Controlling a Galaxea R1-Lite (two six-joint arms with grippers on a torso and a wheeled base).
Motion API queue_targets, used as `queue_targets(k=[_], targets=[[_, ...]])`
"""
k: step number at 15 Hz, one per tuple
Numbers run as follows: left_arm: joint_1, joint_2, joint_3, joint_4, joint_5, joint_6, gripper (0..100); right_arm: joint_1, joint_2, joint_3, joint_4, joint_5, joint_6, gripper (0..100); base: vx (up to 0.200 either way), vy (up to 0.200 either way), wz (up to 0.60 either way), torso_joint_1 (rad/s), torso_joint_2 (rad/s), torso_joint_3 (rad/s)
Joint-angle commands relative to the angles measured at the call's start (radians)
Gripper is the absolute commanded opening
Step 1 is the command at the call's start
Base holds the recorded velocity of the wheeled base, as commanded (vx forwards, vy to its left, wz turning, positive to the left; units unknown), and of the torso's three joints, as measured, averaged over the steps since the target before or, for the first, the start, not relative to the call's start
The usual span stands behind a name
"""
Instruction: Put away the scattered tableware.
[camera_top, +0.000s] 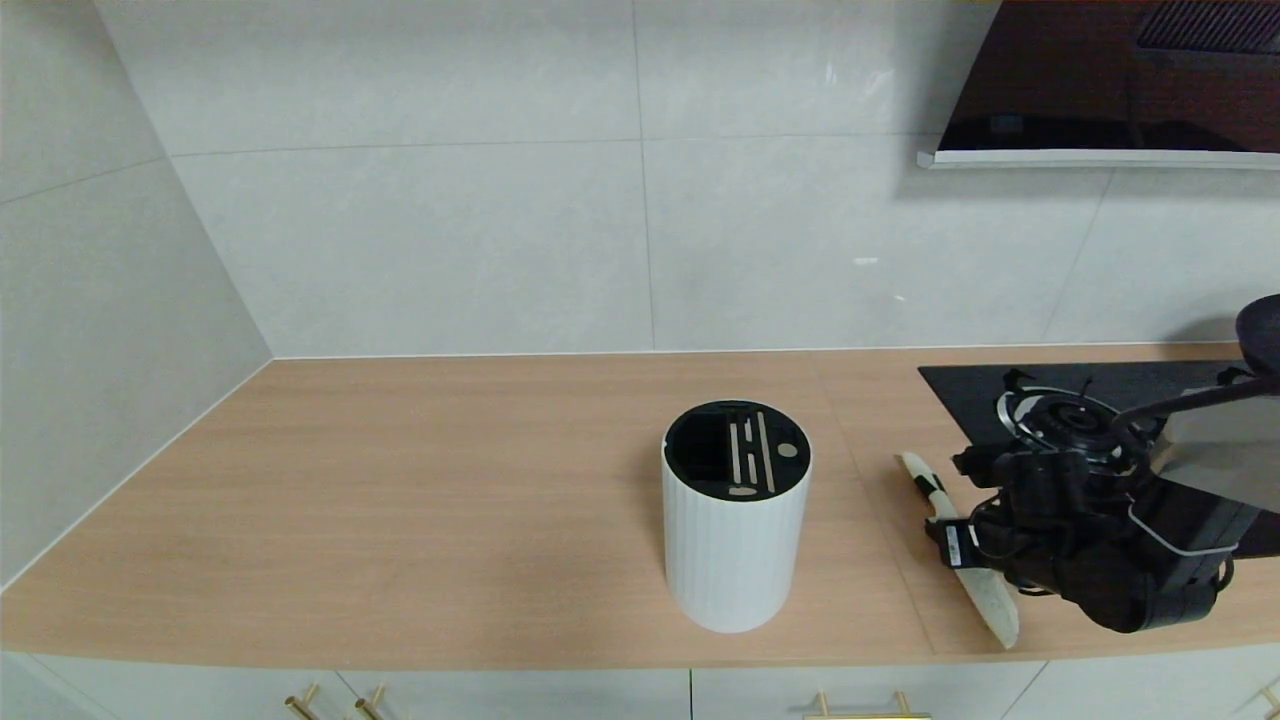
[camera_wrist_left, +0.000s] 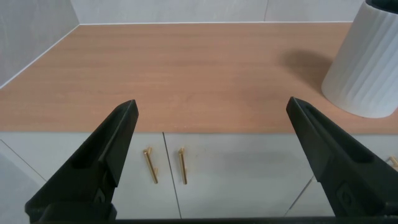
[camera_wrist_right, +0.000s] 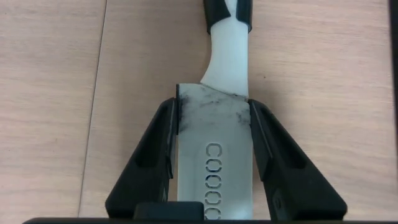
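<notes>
– At the right end of the tabletop (camera_top: 450, 500), just beside the hob (camera_top: 1060, 410), your knife (camera_top: 990, 600) lies flat. The right end effector (camera_top: 955, 535) is narrowed over its blade, one finger against each edge just below the handle, and seems to be pinching it.

– Which way is it pointing?

– Its long axis runs front to back, slanted a little. The black-and-white handle is at the far end, toward the wall. The tip points at you and lies close to the tabletop's front edge.

– What worries you?

– Your grip, mostly. You're holding a thin, smooth blade by its edges, so I'd expect it to slip or pivot once you lift, with the handle swinging down. Any drag forward could also push the tip over the front edge. And the slots in the knife block (camera_top: 735, 530) take the blade first, so a hold on the blade will probably get in your way there.

– The block's position?

– It stands upright at mid-tabletop, well apart from the knife, slots facing up.

– My other arm?

– The left end effector (camera_wrist_left: 210, 106) is spread wide and holds nothing. It hangs off the front edge above the cabinet doors (camera_wrist_left: 168, 168).
</notes>
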Motion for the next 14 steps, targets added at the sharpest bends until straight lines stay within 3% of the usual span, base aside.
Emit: queue_targets(k=[1,3,4,5,7,10,11,12,14], targets=[[0.0,0.0,0.0,-0.001,0.0,0.003,100,0.001,-0.128,0.027,-0.007,0.0,0.0,0,0.0,0.0,0.0,0.0,0.0,0.0],[0.0,0.0,0.0,-0.003,-0.004,0.037,100,0.006,-0.252,0.053,-0.007,0.009,-0.002,0,0.0,0.0,0.0,0.0,0.0,0.0],[0.0,0.003,-0.025,0.002,-0.021,0.087,100,0.02,-0.323,0.051,-0.007,0.022,-0.002,0,0.0,0.0,0.0,0.0,0.0,0.0],[0.0,0.043,-0.103,0.031,-0.061,0.115,100,0.04,-0.392,0.037,-0.002,0.041,-0.002,0,0.0,0.0,0.0,0.0,0.0,0.0],[-0.001,0.24,-0.307,0.115,-0.202,0.112,100,0.093,-0.493,-0.026,0.073,0.052,0.0,0,0.0,0.0,0.0,0.0,0.0,0.0],[-0.003,0.632,-0.566,0.12,-0.402,0.104,100,0.21,-0.566,-0.092,0.1,0.043,-0.005,0,0.0,0.0,0.0,0.0,0.0,0.0],[-0.015,0.735,-0.63,0.12,-0.435,0.097,100,0.274,-0.577,-0.119,0.107,0.022,-0.005,0,0.0,0.0,0.0,0.0,0.0,0.0],[-0.058,0.824,-0.675,0.115,-0.441,0.067,100,0.343,-0.6,-0.141,0.134,-0.018,-0.005,0,0.0,0.0,0.0,0.0,0.0,0.0],[-0.248,0.991,-0.723,0.016,-0.44,-0.049,100,0.481,-0.637,-0.144,0.211,-0.074,-0.005,0,0.0,0.0,0.0,0.0,0.0,0.0]])
